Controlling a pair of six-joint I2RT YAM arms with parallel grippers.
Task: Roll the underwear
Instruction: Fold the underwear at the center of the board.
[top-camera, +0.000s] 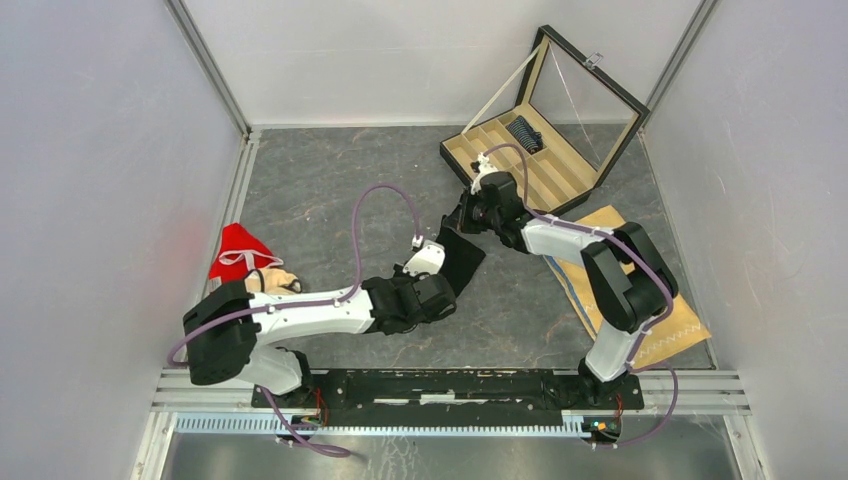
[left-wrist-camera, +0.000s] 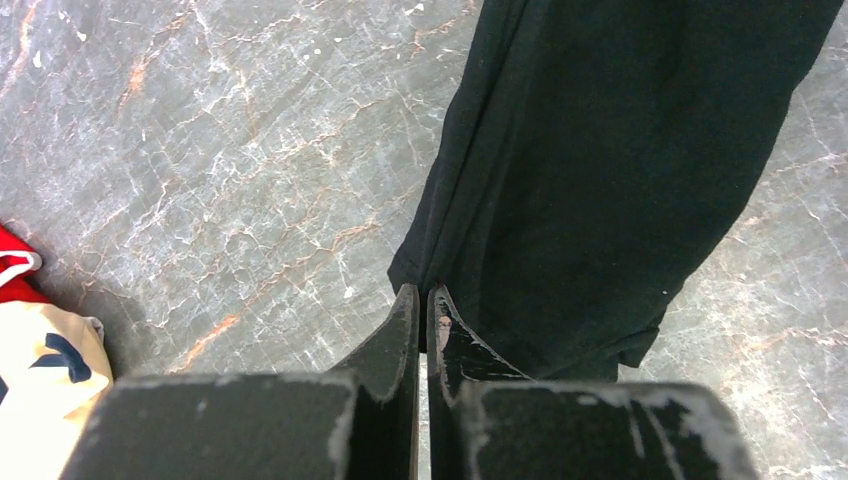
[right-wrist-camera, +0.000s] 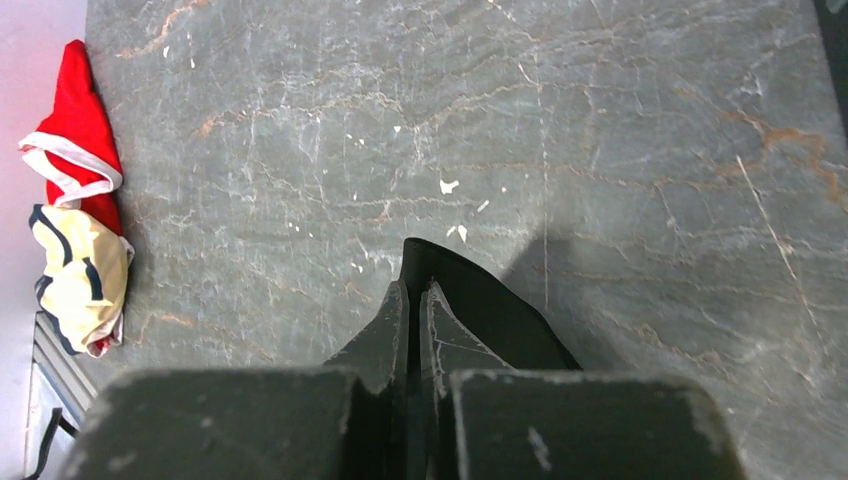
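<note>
A plain black underwear (top-camera: 462, 256) hangs stretched between my two grippers over the middle of the grey table. My left gripper (top-camera: 447, 272) is shut on its near corner; in the left wrist view the fabric (left-wrist-camera: 600, 180) runs away from the closed tips (left-wrist-camera: 424, 294). From the far side, my right gripper (top-camera: 466, 214) is shut on the other end, and black cloth (right-wrist-camera: 490, 305) shows between and beside its closed tips (right-wrist-camera: 415, 290). A dark striped underwear (top-camera: 524, 133), rolled, lies in a compartment of the tan box (top-camera: 500, 165).
The box's glass lid (top-camera: 590, 85) stands open at the back right. A tan cloth with zigzag stitching (top-camera: 650, 320) lies under the right arm. A red garment (top-camera: 238, 250) and a cream one (right-wrist-camera: 80, 280) sit by the left wall.
</note>
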